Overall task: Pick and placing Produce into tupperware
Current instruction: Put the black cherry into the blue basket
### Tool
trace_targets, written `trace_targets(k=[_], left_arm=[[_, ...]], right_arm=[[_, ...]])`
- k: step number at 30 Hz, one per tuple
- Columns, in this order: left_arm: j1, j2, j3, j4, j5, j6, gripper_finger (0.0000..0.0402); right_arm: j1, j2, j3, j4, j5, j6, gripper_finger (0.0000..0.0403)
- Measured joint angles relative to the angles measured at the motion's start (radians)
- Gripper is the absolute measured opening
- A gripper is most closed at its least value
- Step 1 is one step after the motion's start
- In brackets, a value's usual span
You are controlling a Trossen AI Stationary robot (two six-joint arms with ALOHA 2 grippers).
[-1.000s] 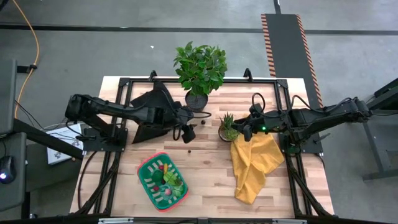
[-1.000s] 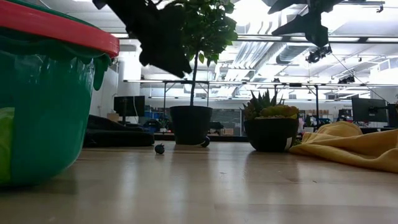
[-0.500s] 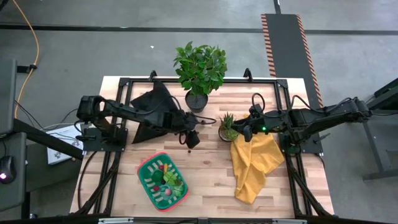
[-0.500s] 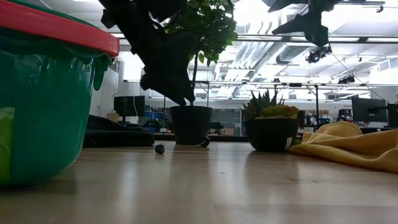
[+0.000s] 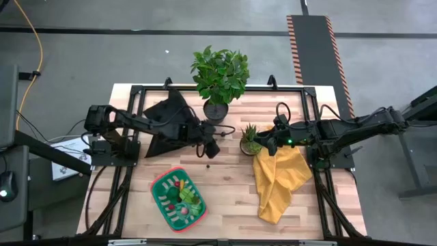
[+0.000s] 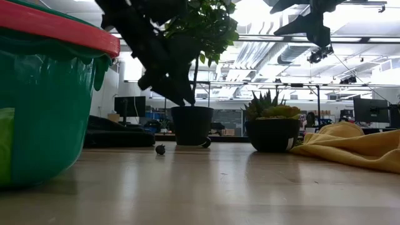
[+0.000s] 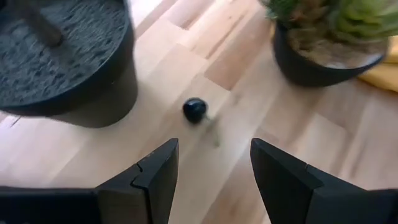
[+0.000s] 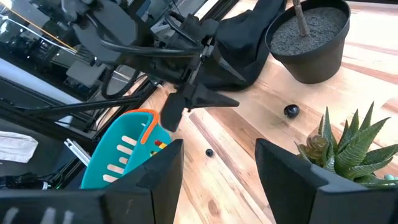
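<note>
The left gripper (image 5: 209, 148) hangs just in front of the big plant pot (image 5: 216, 111), jaws spread and empty, tilted down toward a small dark ball (image 7: 194, 109) lying on the table (image 5: 225, 184) beside that pot, which looks like its next pick. A second dark ball (image 5: 208, 164) sits a little farther from the pot. The green container (image 5: 179, 199), well away from the pot toward the table's near edge, already holds several toy fruits (image 5: 184, 195). The right gripper (image 5: 271, 145) waits by the spiky plant (image 5: 250, 139), on the far side of it from the big pot, jaws spread, holding nothing, above the yellow cloth (image 5: 278, 181)
</note>
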Motion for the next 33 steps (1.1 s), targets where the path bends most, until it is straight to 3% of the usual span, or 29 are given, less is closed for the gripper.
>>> trace_targets(k=[8,16,24,33], left_arm=[[-0.002,0.0,-0.097,0.218,-0.079,-0.044,0.019],[-0.002,0.0,-0.193,0.42,-0.007,-0.037,0.019],[-0.002,0.021,-0.253,0.519,-0.031,0.001,0.019],[-0.002,0.133,-0.261,0.694,-0.038,0.02,0.019]], right_arm=[[0.0,0.0,0.0,0.0,0.036,-0.003,0.0191],[0.0,0.0,0.0,0.0,0.042,0.001,0.0191],[0.0,0.0,0.0,0.0,0.053,0.017,0.0191],[0.0,0.0,0.0,0.007,0.082,0.034,0.0191]])
